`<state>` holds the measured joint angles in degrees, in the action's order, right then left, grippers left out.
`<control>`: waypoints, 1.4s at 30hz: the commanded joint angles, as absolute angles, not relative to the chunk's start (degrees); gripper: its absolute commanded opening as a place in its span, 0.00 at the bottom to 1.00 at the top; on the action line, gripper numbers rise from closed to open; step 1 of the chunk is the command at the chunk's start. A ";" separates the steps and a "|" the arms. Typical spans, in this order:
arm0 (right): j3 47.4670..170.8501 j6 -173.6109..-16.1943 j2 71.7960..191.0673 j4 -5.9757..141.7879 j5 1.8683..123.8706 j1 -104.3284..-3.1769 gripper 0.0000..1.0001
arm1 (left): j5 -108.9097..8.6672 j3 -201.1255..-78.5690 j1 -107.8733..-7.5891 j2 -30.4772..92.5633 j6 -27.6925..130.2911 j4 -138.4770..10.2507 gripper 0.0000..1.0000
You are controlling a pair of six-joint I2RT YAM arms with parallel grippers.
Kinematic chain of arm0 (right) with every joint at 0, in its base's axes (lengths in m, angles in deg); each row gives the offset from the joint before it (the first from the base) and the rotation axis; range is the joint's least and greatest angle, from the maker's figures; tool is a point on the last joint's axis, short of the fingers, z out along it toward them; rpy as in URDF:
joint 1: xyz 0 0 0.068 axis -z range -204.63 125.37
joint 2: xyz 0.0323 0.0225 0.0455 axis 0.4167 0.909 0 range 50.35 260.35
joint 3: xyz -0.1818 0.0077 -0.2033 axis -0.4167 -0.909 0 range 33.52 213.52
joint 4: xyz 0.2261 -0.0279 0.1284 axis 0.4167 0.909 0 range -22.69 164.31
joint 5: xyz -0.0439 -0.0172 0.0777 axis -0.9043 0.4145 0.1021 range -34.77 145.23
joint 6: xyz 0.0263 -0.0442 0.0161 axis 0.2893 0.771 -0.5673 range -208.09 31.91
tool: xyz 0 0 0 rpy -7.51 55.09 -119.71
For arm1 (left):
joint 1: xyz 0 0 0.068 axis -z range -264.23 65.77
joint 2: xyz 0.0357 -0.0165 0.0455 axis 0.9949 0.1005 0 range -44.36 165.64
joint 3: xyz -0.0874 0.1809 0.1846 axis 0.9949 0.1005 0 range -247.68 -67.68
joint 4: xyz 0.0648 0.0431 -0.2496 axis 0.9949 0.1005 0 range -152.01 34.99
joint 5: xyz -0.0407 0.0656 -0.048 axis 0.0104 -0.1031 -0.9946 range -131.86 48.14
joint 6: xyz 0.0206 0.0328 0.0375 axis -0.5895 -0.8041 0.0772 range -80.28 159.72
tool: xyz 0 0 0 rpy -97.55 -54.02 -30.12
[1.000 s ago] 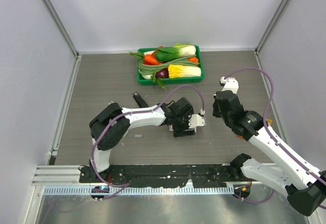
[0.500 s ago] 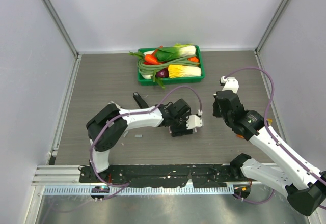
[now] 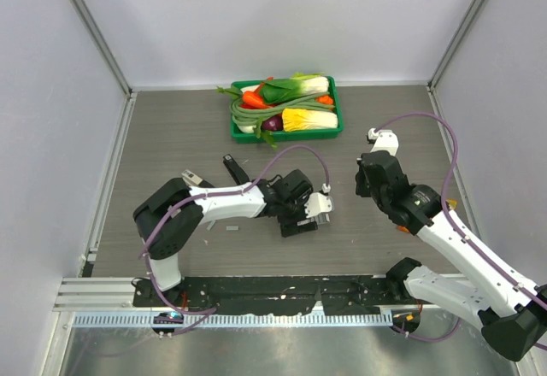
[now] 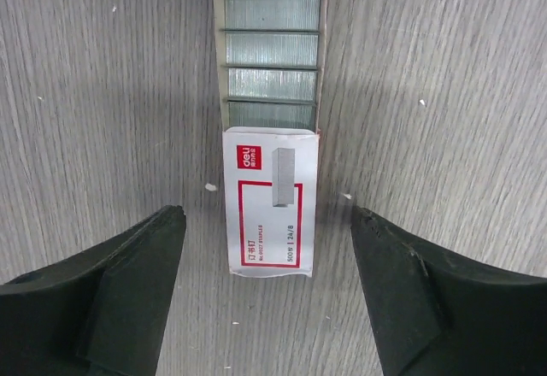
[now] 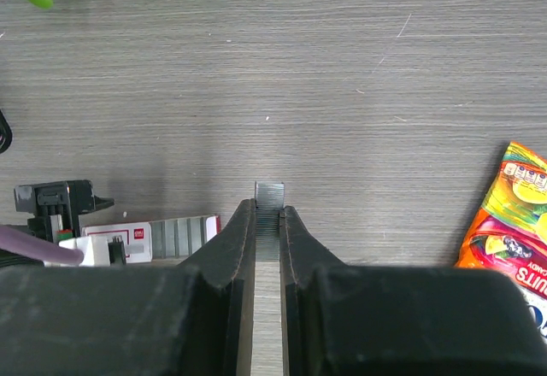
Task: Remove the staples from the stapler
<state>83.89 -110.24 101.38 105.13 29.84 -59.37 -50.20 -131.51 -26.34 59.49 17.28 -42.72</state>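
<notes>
Staples (image 5: 270,195), one short grey strip of them, are pinched tight in the right gripper (image 5: 269,214). Its fingers are almost together around the strip. It hangs over the bare worktop (image 5: 342,68) toward the right edge, near a bright snack packet (image 5: 508,214).

The left gripper (image 4: 267,214) is spread wide and holds nothing. It hovers right above the red-and-white staple box (image 4: 269,201), with one finger on each side, not touching it. The box lies near the middle of the worktop, a bit toward the near edge. Its tray (image 4: 272,51) sticks out of the sleeve, with rows of grey strips inside.

The black stapler (image 3: 232,169) lies apart from both grippers, more to the left. A green basket of vegetables (image 3: 316,133) sits at the far edge.

I think the strip is out of the stapler, and the step in hand is putting it away. Next, the right gripper likely needs to carry the strip to the open tray, come down gently and let go. The left gripper may need to close on the box so it does not slide. The strip is thin and could slip.
</notes>
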 commanded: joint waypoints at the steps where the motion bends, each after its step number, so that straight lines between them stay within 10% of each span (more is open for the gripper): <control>1: 85.47 -109.62 101.33 103.17 30.00 -59.17 0.01 | -48.98 -134.02 -26.22 59.34 20.20 -43.82 0.85; 10: 85.20 -109.45 101.15 103.08 29.74 -59.17 0.01 | -50.82 -138.25 -26.14 64.09 20.56 -43.64 0.84; 42: 84.50 -109.88 100.27 102.91 29.56 -59.08 0.01 | -50.56 -132.99 -25.61 60.93 22.40 -40.04 0.31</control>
